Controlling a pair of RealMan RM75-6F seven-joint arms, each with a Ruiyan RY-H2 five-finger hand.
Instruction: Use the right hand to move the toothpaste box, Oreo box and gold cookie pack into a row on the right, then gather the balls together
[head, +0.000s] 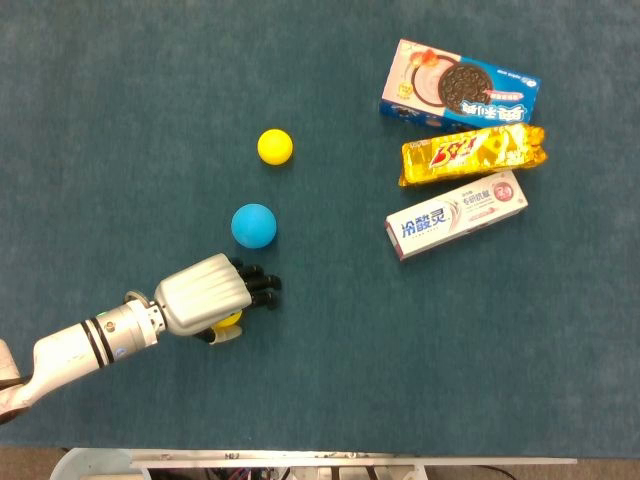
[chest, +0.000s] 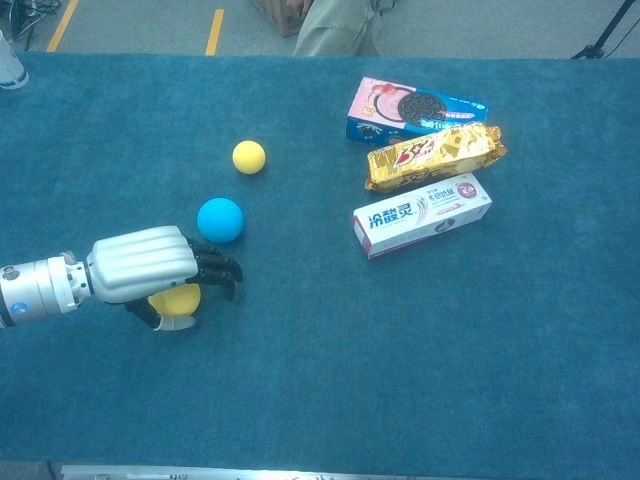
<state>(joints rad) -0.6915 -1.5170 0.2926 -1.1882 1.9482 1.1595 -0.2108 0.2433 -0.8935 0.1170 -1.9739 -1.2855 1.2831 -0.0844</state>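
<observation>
My left hand (head: 205, 293) (chest: 145, 265) lies low over the cloth at the near left, fingers curled around a yellow ball (chest: 175, 300) (head: 230, 320) that peeks out under the palm. A blue ball (head: 254, 225) (chest: 220, 219) sits just beyond the fingertips, apart from them. A second yellow ball (head: 274, 146) (chest: 249, 157) lies farther back. At the right, the Oreo box (head: 460, 88) (chest: 415, 108), gold cookie pack (head: 473, 155) (chest: 435, 155) and toothpaste box (head: 457, 214) (chest: 421, 215) lie stacked in a row, far to near. The right hand shows in neither view.
The teal table cloth (head: 420, 350) covers the whole surface. Beyond the far edge, a person's legs (chest: 340, 25) and a floor with yellow lines (chest: 215, 30) show in the chest view.
</observation>
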